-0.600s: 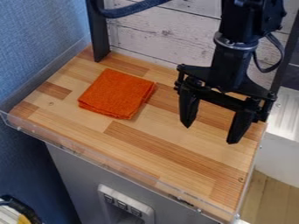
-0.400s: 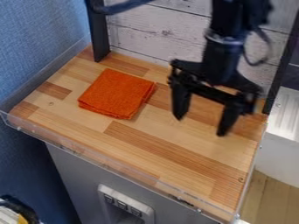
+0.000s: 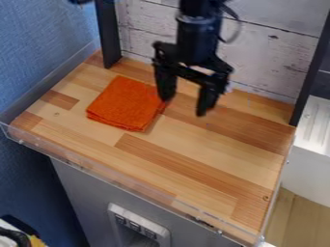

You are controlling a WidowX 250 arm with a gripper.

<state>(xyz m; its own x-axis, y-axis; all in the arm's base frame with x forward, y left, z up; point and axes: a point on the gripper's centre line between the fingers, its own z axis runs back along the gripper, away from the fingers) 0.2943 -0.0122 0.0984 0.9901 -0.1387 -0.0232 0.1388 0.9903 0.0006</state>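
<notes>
The black gripper (image 3: 185, 108) hangs from the top of the view over the back middle of the wooden surface, open, with nothing between its fingers. Just left of it lies a folded orange cloth (image 3: 126, 103), flat on the wood. The gripper's left finger overlaps the cloth's right corner in the view; whether the two touch, I cannot tell.
The wooden tabletop (image 3: 206, 159) has a clear plastic lip (image 3: 103, 177) along its front edge. Behind stands a whitewashed plank wall (image 3: 274, 53), with a dark post (image 3: 107, 36) at the left and another at the right. A blue wall is at far left.
The gripper has moved left and toward the back, from the right side of the surface to beside the cloth. The cloth has stayed in place.
</notes>
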